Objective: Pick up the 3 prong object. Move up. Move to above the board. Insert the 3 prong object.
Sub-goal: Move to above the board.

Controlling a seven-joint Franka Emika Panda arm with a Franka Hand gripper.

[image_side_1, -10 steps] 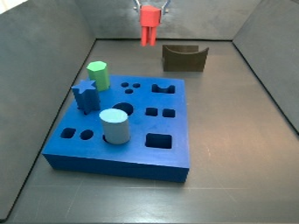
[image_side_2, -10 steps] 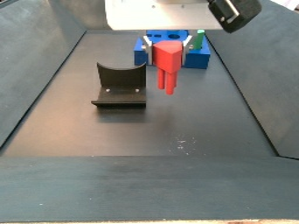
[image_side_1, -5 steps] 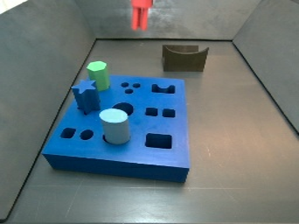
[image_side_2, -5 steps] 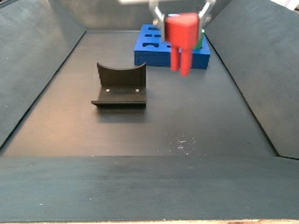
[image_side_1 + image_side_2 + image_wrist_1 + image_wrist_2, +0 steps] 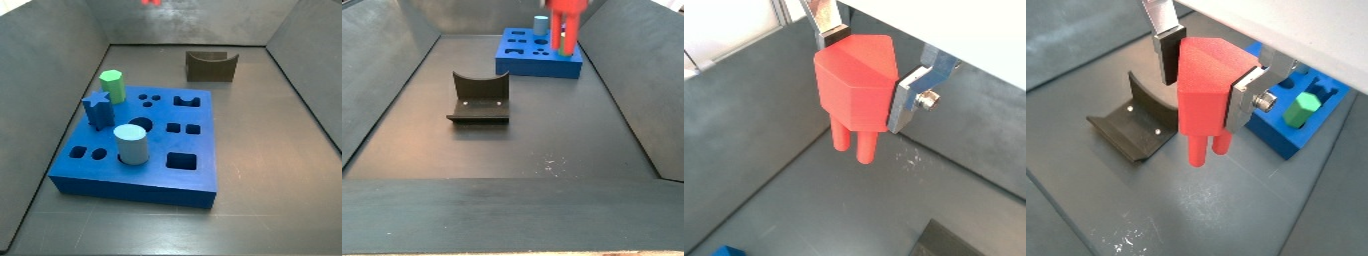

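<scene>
Gripper [image 5: 1204, 88]: fingers [image 5: 1165, 52] shut flat on the head of the red peg [image 5: 1207, 95], prongs hanging free below, raised well clear of the floor.
Peg: likely light, rigid plastic; smooth faces may slip; blocky head is the place to grip.
Blue board [image 5: 140, 140]: below, apart.

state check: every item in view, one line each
gripper: shut on the 3 prong object, raised clear of the floor
3 prong object: held between the fingers, upright, prongs down, not inserted
board: flat on the floor, several holes open
green hexagonal peg: upright in the board
pale cylinder: upright in the board
blue star-shaped peg: upright in the board
dark U-shaped block: on the floor, apart from the board
</scene>
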